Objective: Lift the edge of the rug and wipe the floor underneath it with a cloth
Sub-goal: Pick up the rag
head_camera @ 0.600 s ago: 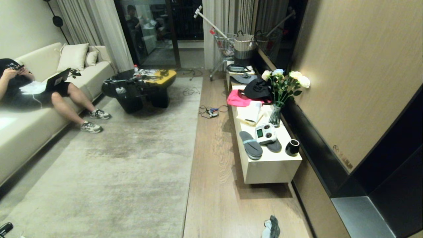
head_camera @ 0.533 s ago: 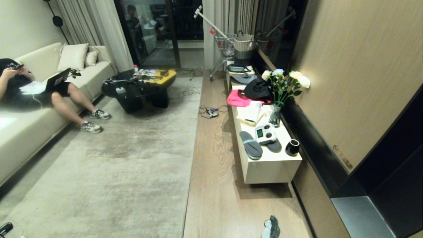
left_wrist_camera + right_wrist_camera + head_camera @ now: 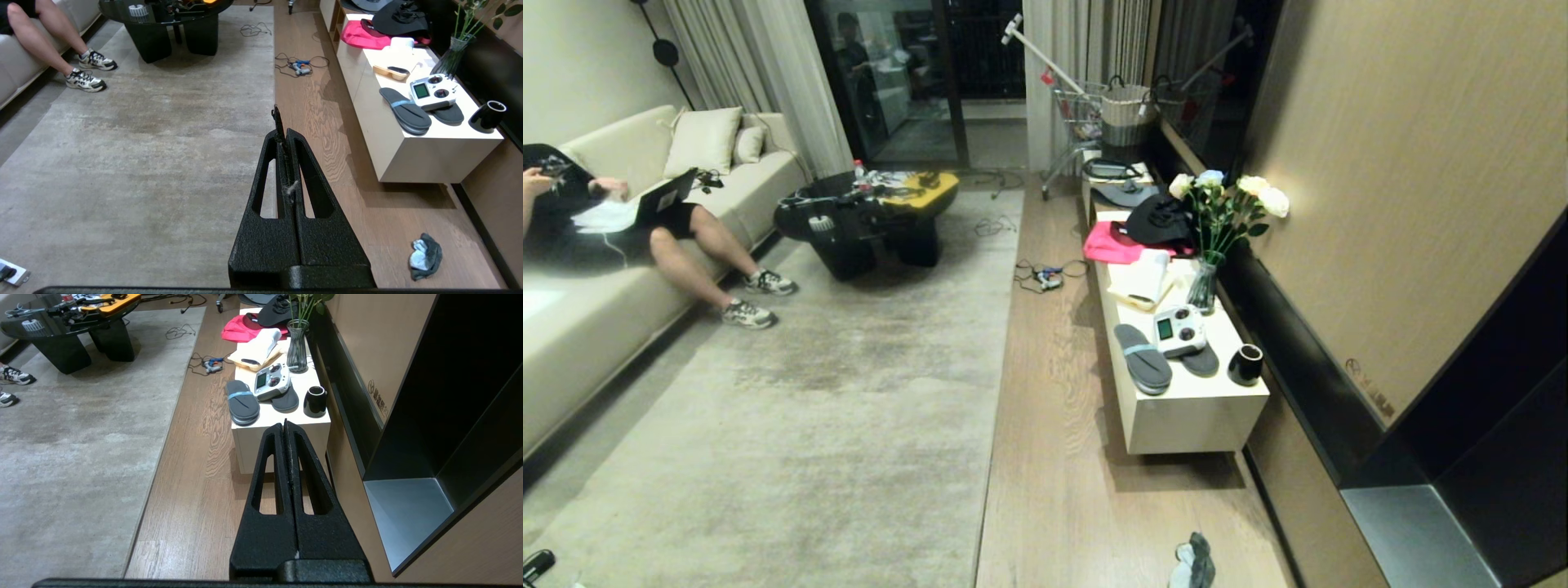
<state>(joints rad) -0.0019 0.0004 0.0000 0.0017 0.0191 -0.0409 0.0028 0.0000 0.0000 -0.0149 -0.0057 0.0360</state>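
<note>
A living room at the outset of a cleaning job: both of the robot's arms hang parked high above the floor (image 3: pixel 1062 457), the left gripper (image 3: pixel 282 134) and the right gripper (image 3: pixel 287 435) each with fingers pressed together and holding nothing. The rug edge (image 3: pixel 1001 343) lies flat, running straight ahead just below and beyond the left gripper's tips, its border meeting the glossy wood planks. The cloth (image 3: pixel 425 256), a crumpled dark grey and pale blue rag, sits on the bare planks well below both grippers, nearer the robot than the white low cabinet (image 3: pixel 1192 408) and off to the left gripper's right. Over the last half second the only change is on the sofa, where the seated person (image 3: pixel 613 220) has shifted an arm; rug, rag and robot are as they were. By that reading the task has not begun, with the rag still to be collected and the border still to be raised
</note>
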